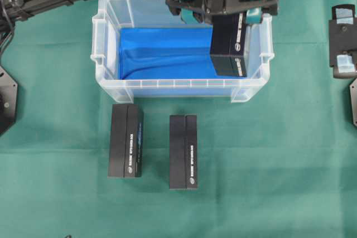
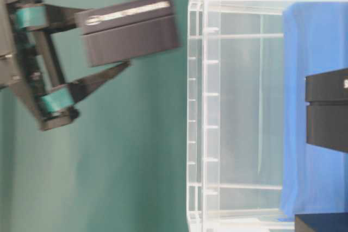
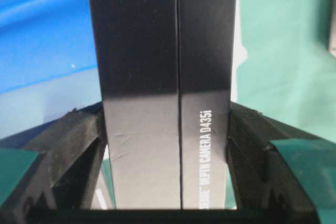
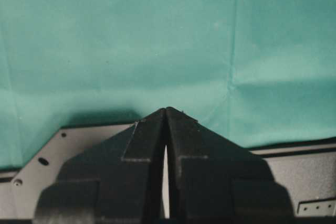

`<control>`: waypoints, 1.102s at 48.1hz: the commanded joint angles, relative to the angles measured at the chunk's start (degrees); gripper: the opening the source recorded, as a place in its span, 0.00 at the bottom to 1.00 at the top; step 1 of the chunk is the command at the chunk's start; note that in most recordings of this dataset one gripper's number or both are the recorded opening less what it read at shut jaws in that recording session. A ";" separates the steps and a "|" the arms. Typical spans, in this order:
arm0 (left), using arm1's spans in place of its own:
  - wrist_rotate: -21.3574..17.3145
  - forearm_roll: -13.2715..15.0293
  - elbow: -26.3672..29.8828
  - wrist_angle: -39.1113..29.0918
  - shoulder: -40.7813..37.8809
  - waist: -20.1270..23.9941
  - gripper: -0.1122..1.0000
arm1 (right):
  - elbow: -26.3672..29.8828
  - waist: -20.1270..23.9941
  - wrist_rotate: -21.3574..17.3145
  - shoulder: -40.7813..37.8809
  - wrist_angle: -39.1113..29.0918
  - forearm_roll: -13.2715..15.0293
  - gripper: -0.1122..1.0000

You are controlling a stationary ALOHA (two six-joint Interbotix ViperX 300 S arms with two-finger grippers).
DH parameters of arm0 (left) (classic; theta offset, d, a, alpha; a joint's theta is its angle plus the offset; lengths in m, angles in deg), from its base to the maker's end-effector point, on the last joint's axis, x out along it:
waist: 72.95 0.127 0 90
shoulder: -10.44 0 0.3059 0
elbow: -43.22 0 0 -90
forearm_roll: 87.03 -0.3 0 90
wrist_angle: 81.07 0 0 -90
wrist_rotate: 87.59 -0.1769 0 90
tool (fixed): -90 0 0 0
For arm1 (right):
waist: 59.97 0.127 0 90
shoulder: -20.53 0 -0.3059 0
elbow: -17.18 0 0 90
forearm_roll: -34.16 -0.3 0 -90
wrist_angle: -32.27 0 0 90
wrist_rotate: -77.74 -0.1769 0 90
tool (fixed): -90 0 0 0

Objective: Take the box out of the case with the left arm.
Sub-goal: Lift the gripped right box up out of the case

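Left fingers (image 3: 68, 145) clamped on your box (image 1: 228, 45), lifted over the case (image 1: 109, 82), right fingers (image 4: 152, 145) pressed shut, two boxes (image 1: 126, 140) on the surface (image 1: 279, 165).

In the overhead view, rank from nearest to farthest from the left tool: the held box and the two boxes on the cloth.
1. Held box, between the left tool's fingers, over the case's right end.
2. Right-hand box on the cloth, below the case.
3. Left-hand box on the cloth, farther left.

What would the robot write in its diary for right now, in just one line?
left gripper: shut on box | box: lifted above case | right gripper: shut, empty | two other boxes: on table
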 commanded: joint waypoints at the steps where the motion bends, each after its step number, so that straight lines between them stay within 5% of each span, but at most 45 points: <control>1: 0.09 0.00 4.22 -1.23 2.02 -0.26 0.64 | 0.53 0.00 0.00 0.18 0.26 0.09 0.10; 15: 0.18 -0.18 8.17 -5.54 2.02 -0.70 0.64 | 0.53 0.00 0.00 0.18 0.26 0.18 0.10; 53: 0.35 -0.53 8.00 -5.54 2.11 -0.88 0.64 | 0.53 -0.09 -0.35 0.18 0.26 0.18 0.10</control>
